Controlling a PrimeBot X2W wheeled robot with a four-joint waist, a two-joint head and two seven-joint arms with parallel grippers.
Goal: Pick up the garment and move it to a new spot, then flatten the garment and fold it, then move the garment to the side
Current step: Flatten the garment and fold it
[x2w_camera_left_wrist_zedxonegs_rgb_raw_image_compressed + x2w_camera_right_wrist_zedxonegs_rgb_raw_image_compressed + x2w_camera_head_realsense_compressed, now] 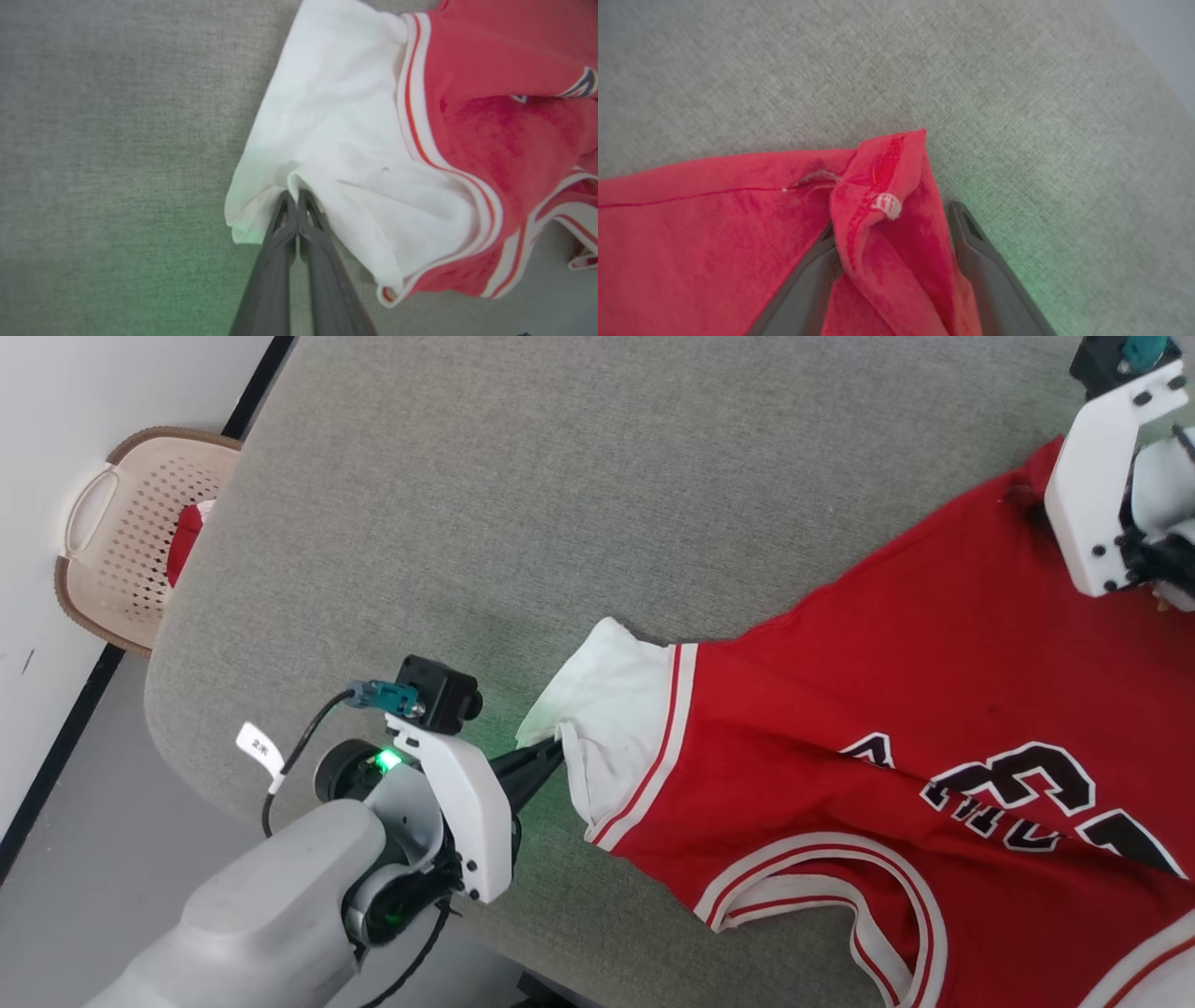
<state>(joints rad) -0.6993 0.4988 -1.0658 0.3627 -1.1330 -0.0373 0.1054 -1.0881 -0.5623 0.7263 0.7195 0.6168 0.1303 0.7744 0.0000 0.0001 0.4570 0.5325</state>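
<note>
the red jersey t-shirt with white sleeves (840,728) and black-and-white chest lettering lies spread on the grey fabric-covered desk (467,523), toward its right side. the left gripper (551,751) has its jaws closed on the hem of one white sleeve. the right gripper (892,219) has its jaws wide apart, with a bunched red corner of the shirt between them.

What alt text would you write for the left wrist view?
The left gripper, shut, pinches the edge of the white sleeve of the red garment, which lies on a grey fabric surface.
</note>
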